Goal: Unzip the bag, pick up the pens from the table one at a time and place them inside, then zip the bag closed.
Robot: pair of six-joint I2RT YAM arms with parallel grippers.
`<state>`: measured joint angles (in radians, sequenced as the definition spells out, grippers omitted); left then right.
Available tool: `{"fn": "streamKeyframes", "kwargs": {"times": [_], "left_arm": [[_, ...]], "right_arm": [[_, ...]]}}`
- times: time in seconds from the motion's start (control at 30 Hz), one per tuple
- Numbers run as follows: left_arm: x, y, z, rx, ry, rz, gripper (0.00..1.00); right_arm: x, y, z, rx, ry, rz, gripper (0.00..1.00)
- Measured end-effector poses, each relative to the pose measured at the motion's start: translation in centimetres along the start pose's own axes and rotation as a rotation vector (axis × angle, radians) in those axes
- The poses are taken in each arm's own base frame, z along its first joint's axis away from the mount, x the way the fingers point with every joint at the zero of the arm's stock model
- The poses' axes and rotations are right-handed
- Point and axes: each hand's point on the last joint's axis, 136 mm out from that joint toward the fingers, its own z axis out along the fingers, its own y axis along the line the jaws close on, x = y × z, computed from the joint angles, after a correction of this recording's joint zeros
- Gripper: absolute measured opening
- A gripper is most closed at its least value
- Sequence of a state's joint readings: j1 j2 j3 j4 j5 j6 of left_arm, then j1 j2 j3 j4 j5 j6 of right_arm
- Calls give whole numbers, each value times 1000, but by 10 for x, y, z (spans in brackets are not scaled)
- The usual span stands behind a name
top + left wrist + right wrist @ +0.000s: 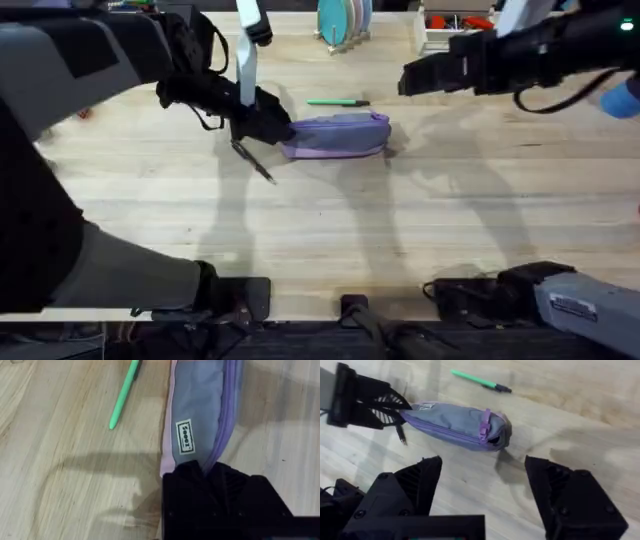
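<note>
We see a small white label with dark lettering sewn on the lavender-purple soft fabric pencil pouch (pixel 200 420); the lettering looks to us like 'Seeez'. The pouch lies on its side on the light wooden plank table (pixel 400 230), toward the far middle, with a purple pull tab (pixel 484 424) near its right end, where a small dark opening shows.

We count two pens. One slim green pen with a dark tip (pixel 338 102) lies flat on the table just behind the pouch, apart from it. One slim black pen (pixel 254 161) lies at a slant by the pouch's left end, just beside the left gripper (pixel 268 122).

The left gripper's black fingers are pressed together on the left end of the pouch. The right gripper (pixel 482 492) hangs above the table to the right of the pouch, its two fingers spread wide, touching nothing.

At the table's far edge stand a rack of teal discs (pixel 343 20) and a white tray (pixel 450 25) with red items.
</note>
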<state>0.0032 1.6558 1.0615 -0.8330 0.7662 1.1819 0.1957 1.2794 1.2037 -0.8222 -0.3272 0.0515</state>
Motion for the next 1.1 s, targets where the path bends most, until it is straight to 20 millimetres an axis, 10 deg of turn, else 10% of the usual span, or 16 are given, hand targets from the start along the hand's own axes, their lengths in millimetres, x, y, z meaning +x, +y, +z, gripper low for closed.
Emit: {"fn": "streamKeyframes", "kwargs": {"times": [0.6,1.1], "left_arm": [[0,0,0,0,0,0,43],[0,1,0,-2,-1,2,42]], "right_arm": [[5,-7,96,-27,151,35,996],[15,4,130,-49,205,4,951]]}}
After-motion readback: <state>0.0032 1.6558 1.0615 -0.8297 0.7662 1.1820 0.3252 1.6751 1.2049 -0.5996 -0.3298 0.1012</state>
